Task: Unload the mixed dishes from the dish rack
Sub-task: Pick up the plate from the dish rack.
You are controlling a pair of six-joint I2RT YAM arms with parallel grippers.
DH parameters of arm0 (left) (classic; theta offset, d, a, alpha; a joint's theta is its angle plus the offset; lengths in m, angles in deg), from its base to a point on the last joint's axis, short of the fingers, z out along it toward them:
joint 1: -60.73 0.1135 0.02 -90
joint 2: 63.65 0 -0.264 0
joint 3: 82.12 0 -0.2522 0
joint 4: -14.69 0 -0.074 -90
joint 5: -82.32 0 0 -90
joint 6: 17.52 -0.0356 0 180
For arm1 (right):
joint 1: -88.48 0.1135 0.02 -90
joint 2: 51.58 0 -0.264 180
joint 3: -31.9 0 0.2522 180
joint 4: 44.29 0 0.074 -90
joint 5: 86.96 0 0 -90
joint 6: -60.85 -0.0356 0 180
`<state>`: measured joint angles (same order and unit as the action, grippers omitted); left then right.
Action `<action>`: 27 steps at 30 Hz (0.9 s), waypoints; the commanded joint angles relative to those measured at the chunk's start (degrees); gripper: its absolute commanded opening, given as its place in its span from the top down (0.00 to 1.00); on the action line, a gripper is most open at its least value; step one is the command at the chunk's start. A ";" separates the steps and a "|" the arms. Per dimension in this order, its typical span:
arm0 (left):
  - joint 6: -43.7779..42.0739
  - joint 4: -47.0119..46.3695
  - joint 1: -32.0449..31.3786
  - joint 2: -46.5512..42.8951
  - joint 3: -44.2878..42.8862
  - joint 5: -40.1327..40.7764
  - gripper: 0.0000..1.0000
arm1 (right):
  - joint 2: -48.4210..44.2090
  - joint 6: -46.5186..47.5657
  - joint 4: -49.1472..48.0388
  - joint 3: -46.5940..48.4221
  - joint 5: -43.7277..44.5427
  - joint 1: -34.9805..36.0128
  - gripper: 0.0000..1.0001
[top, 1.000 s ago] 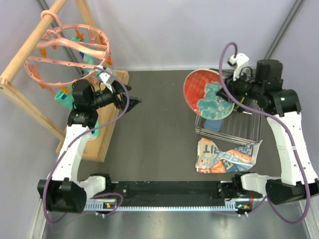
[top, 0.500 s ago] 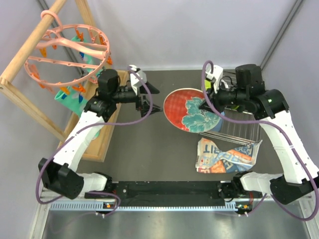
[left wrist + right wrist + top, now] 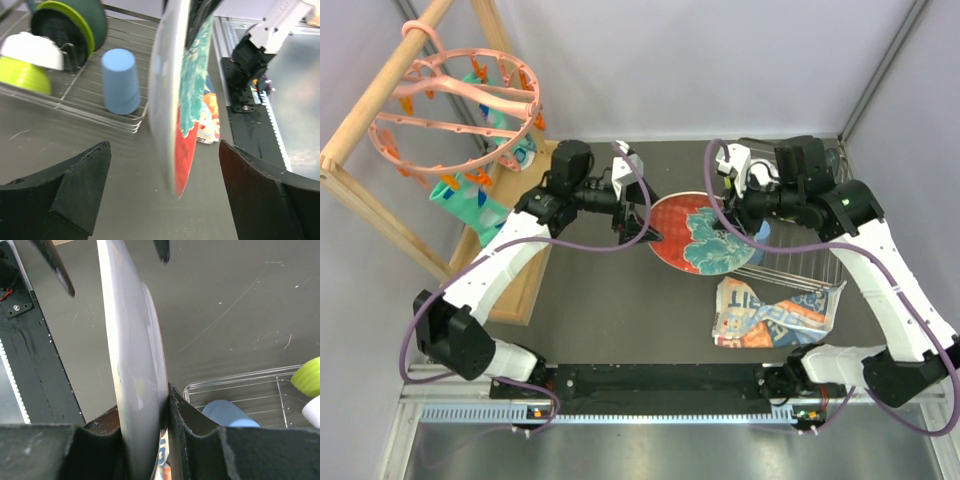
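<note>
My right gripper is shut on the rim of a red plate with a teal flower pattern and holds it on edge above the table's middle, left of the dish rack. In the right wrist view the plate is pinched between both pads. My left gripper is open, its fingers either side of the plate's left edge without touching. The rack holds a light blue cup, a white bowl, a lime-green bowl, and a lime-green plate against a dark teal plate.
A printed orange-blue-white packet lies in front of the rack. A wooden frame with a pink ring of clips stands at the back left, over a wooden board. The arm bases' black rail runs along the near edge.
My right arm carried the plate left, out of the rack to the table's middle. My left arm swung right from the wooden frame, with its open jaws now at the plate's left edge.
</note>
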<state>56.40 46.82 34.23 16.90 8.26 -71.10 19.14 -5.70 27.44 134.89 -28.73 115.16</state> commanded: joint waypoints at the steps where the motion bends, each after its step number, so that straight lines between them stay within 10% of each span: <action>1: -0.98 0.26 -2.94 1.36 -2.89 -2.85 0.10 | -0.23 0.38 -8.49 2.70 -3.04 1.80 1.00; 27: -5.45 3.87 -8.21 2.25 -4.30 2.77 0.92 | -3.48 0.82 -10.16 -0.81 1.36 2.15 1.00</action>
<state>53.95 50.12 26.84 22.12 5.16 -65.29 18.86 -5.35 26.53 132.97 -26.94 116.99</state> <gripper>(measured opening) 0.281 0.229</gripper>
